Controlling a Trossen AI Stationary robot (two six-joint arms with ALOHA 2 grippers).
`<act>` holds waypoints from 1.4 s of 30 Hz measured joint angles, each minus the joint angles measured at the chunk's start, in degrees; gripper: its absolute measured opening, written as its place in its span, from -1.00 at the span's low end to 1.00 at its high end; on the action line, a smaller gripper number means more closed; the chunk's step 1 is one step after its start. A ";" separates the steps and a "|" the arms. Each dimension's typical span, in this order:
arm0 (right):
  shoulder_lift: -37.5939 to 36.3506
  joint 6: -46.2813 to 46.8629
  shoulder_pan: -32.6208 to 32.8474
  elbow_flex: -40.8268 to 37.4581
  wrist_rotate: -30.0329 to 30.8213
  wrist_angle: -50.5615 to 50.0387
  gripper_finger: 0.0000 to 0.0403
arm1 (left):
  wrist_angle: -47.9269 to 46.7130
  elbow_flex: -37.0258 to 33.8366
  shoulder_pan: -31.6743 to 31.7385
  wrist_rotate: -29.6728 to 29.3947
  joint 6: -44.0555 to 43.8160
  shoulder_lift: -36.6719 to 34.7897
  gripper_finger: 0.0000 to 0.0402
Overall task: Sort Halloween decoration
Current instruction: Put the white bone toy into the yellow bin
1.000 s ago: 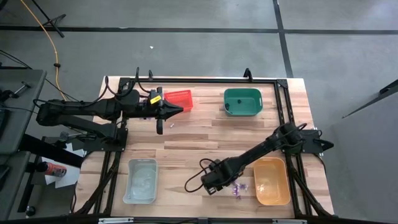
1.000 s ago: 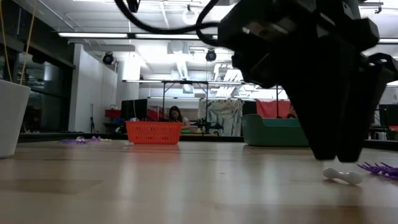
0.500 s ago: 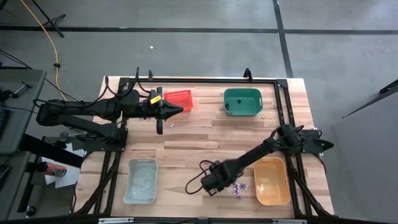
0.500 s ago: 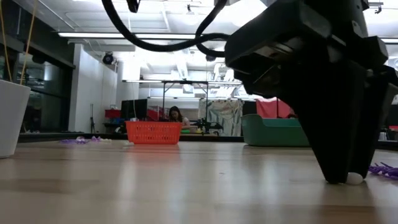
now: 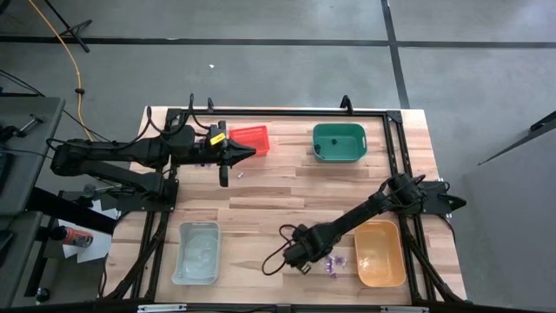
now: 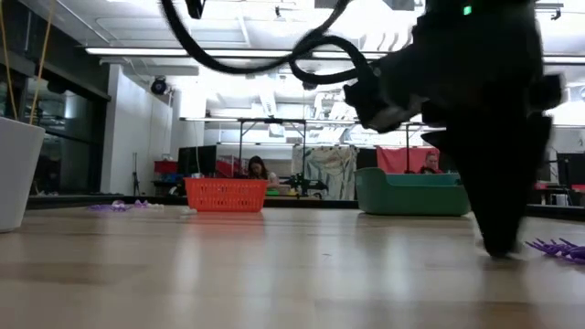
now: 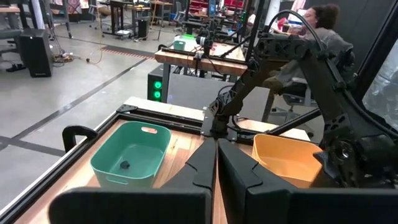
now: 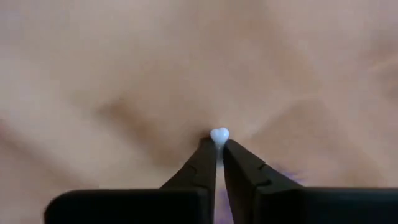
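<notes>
In the high view the left claw (image 5: 250, 151) waits at about ten o'clock on the bench (image 5: 287, 196), its fingers pressed together on nothing beside the red bin (image 5: 250, 137), well apart from any trinket near the right arm. The right claw (image 5: 306, 267) is far nearer the work at about five o'clock, its tips nipped nearly together on a small white piece (image 8: 219, 134) with a rounded, heart-like end. The purple trinkets (image 5: 332, 263), tiny and spiky-edged, lie on the bench just toward three o'clock from that claw, between it and the orange bin (image 5: 380, 253).
</notes>
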 joint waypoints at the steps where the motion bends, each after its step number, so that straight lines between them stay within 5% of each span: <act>1: -0.47 -2.31 -0.13 -0.07 1.74 -1.85 -0.97 | 0.02 0.00 -0.01 0.00 -0.02 0.00 -0.97; 11: -11.63 -21.41 -2.00 -4.62 17.95 -13.90 -0.99 | 0.46 0.07 -0.01 -0.15 -0.02 0.00 -0.97; 20: -42.55 -16.87 -5.83 -30.48 19.15 -2.34 -1.00 | 0.44 0.07 -0.01 -0.87 0.81 -0.04 -0.97; 25: -60.94 -16.00 -9.48 -43.33 20.47 14.19 -1.00 | 0.44 0.07 -0.01 -0.87 3.39 -0.04 -0.97; 30: -70.79 -27.52 -15.91 -54.10 20.65 43.04 -1.00 | 0.44 0.07 -0.03 -0.89 2.50 -0.04 -0.97; 36: -67.92 -42.85 -24.40 -58.32 18.27 76.78 -1.00 | 0.40 0.07 -0.01 -1.58 2.49 -0.04 -0.97; 42: -61.19 -52.04 -29.39 -50.99 7.48 83.38 -1.00 | 0.44 0.07 -0.01 -2.03 2.49 -0.04 -0.97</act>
